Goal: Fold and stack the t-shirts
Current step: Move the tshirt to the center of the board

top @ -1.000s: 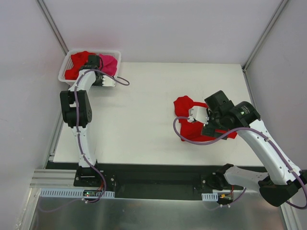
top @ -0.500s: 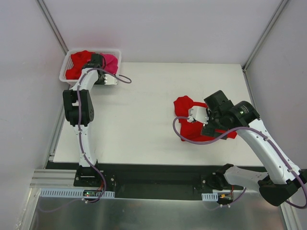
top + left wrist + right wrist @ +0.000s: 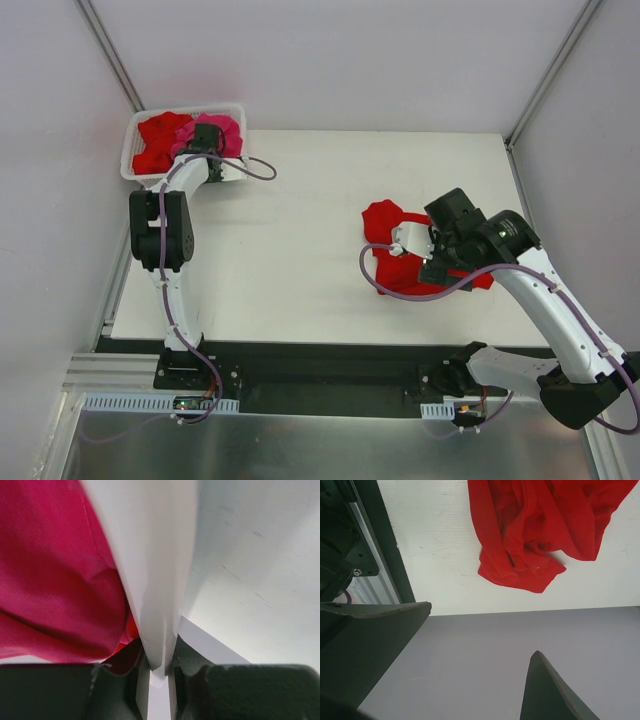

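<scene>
The left claw [image 3: 156, 672] is clamped on the white wall of the basket [image 3: 128, 160] at the far left corner of the table [image 3: 300, 230]. A pink t-shirt [image 3: 50, 580] bulges against the inner side of that wall. Beside it in the basket lie bunched red t-shirts [image 3: 155, 135].

Across the table, well apart from the basket, a red t-shirt [image 3: 383, 222] lies crumpled and unfolded on the right half. The right claw [image 3: 483, 629] hangs above its near side with the jaws spread wide and nothing in them.

No folded pile shows anywhere, so the job looks to be at an early stage. The step in hand appears to be a move on the basket itself, to drag or tip it, rather than a grasp on cloth.

Next, the left arm would likely have to let go of the plastic and take a fold of one shirt inside. The right arm would need to come down on an edge of the shirt on the table, not its heaped middle, so it can be spread flat before any fold. Soft cloth may bunch or slip if too little is pinched.
</scene>
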